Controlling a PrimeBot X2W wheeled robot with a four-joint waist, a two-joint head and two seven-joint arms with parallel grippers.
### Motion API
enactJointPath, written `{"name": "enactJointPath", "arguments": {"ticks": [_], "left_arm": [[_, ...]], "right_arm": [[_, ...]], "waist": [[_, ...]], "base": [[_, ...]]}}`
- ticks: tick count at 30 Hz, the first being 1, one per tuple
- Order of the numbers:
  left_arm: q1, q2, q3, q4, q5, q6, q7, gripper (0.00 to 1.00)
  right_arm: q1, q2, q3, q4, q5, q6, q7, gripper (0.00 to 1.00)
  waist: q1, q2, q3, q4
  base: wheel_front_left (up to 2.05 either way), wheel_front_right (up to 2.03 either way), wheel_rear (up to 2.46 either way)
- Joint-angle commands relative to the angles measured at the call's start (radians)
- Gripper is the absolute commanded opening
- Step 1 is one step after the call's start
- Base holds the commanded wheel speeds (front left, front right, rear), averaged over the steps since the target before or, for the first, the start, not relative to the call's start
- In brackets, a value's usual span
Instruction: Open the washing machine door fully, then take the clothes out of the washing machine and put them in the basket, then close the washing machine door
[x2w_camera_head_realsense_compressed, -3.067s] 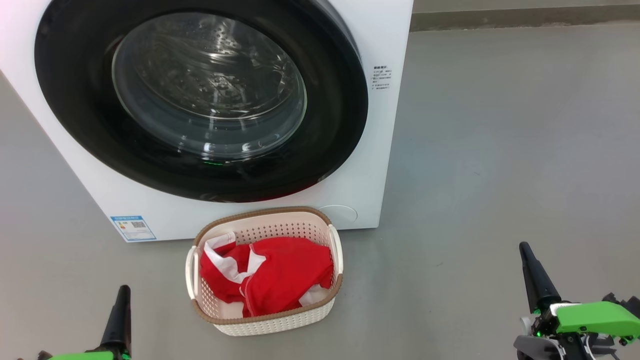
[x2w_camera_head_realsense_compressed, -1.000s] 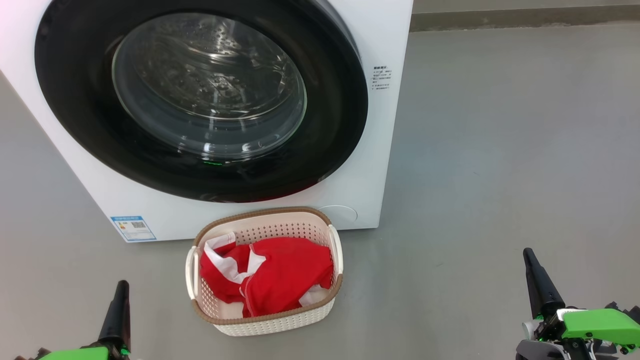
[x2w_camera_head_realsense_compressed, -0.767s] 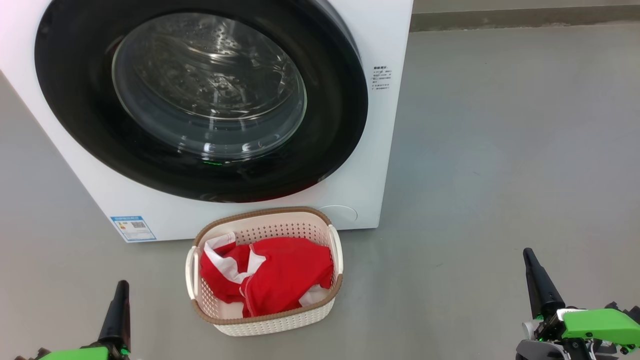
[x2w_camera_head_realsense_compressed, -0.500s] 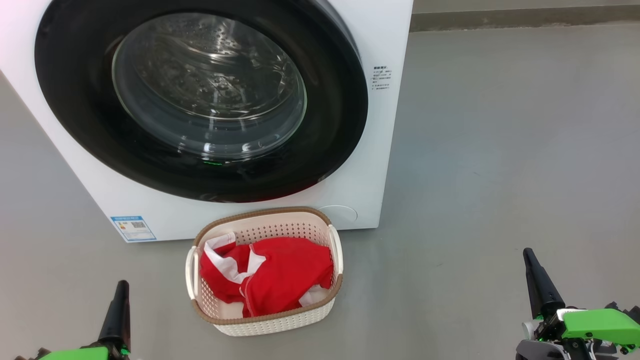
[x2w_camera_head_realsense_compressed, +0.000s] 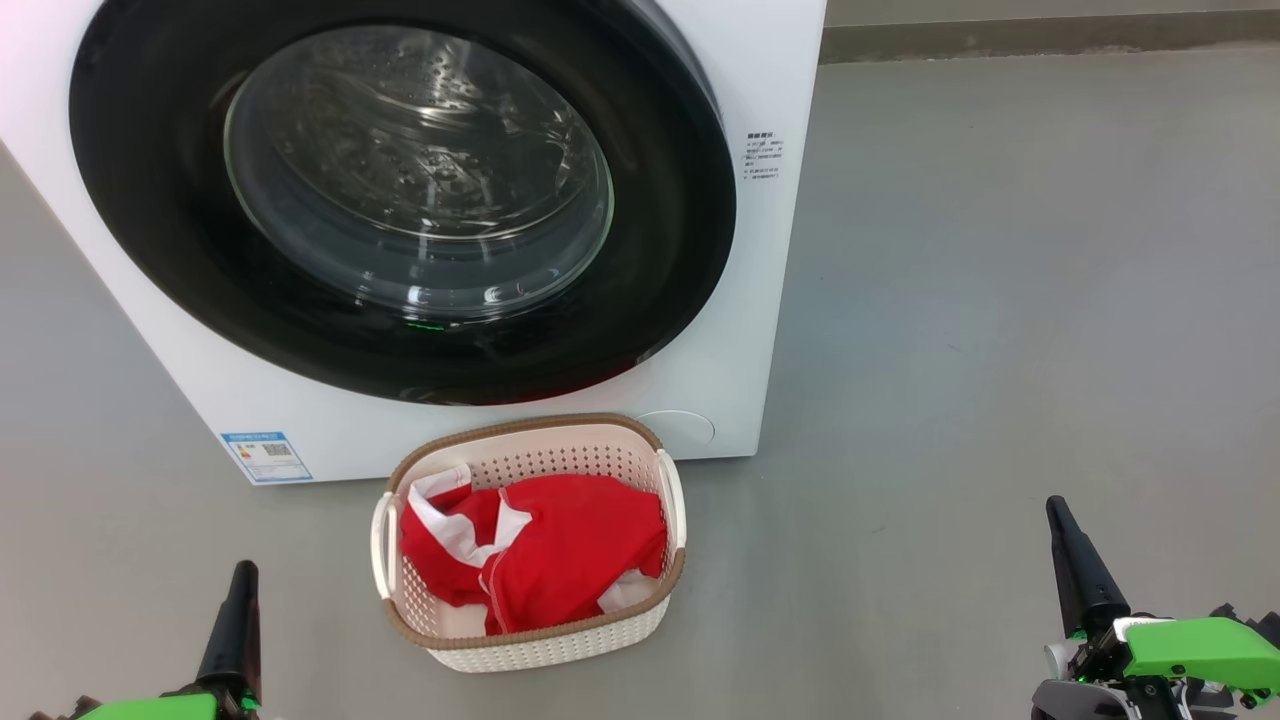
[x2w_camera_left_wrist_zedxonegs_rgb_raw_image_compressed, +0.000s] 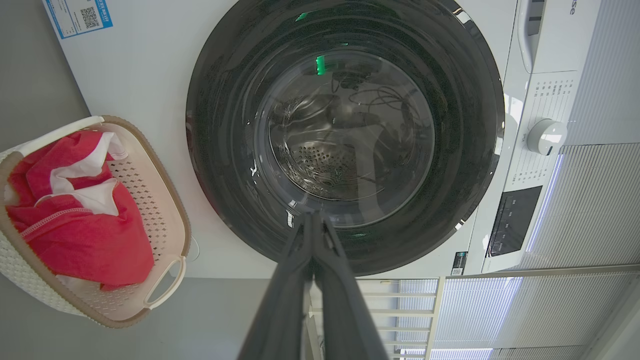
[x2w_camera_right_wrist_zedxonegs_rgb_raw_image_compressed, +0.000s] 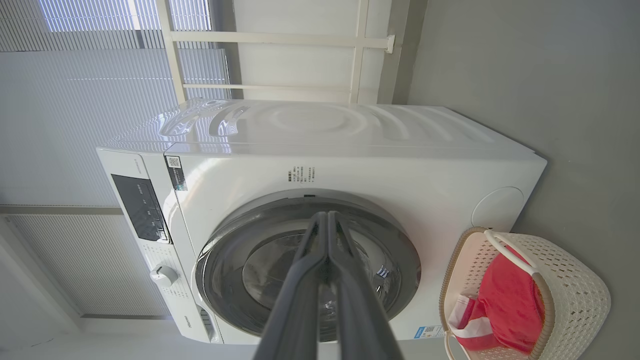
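The white washing machine (x2w_camera_head_realsense_compressed: 740, 330) stands ahead with its round black-rimmed door (x2w_camera_head_realsense_compressed: 400, 190) shut flat against the front; the steel drum shows through the glass. On the floor just before it sits the cream basket (x2w_camera_head_realsense_compressed: 530, 645) holding the red clothes (x2w_camera_head_realsense_compressed: 560, 550) with white trim. My left gripper (x2w_camera_head_realsense_compressed: 243, 572) is low at the left of the basket, shut and empty. Low at the far right, well away from the basket, my right gripper (x2w_camera_head_realsense_compressed: 1053, 505) is also shut and empty. In the wrist views the door (x2w_camera_left_wrist_zedxonegs_rgb_raw_image_compressed: 345, 135) (x2w_camera_right_wrist_zedxonegs_rgb_raw_image_compressed: 310, 265), the basket (x2w_camera_left_wrist_zedxonegs_rgb_raw_image_compressed: 165, 210) (x2w_camera_right_wrist_zedxonegs_rgb_raw_image_compressed: 575, 290) and the shut fingers (x2w_camera_left_wrist_zedxonegs_rgb_raw_image_compressed: 305, 260) (x2w_camera_right_wrist_zedxonegs_rgb_raw_image_compressed: 310, 265) appear.
Grey floor (x2w_camera_head_realsense_compressed: 1000, 300) stretches wide to the right of the machine. A dark skirting strip (x2w_camera_head_realsense_compressed: 1050, 35) runs along the far wall. The machine's control panel and knob (x2w_camera_left_wrist_zedxonegs_rgb_raw_image_compressed: 546, 136) sit beside the door, with slatted blinds (x2w_camera_right_wrist_zedxonegs_rgb_raw_image_compressed: 75, 100) behind the machine.
Over three seconds the right gripper shifted slightly and the left stayed almost still; over the last second nothing has moved.
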Motion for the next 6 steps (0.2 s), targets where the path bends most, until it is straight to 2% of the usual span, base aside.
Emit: {"name": "enactJointPath", "arguments": {"ticks": [1,6], "left_arm": [[-0.038,0.016,0.034,-0.019,-0.003,-0.012,0.006,0.00],[-0.038,0.016,0.034,-0.019,-0.003,-0.012,0.006,0.00]], "right_arm": [[-0.012,0.000,0.023,-0.030,0.003,0.002,0.008,0.00],[-0.012,0.000,0.023,-0.030,0.003,0.002,0.008,0.00]], "waist": [[0.0000,0.0000,0.000,0.000],[0.0000,0.0000,0.000,0.000]], "base": [[0.00,0.00,0.00],[0.00,0.00,0.00]]}}
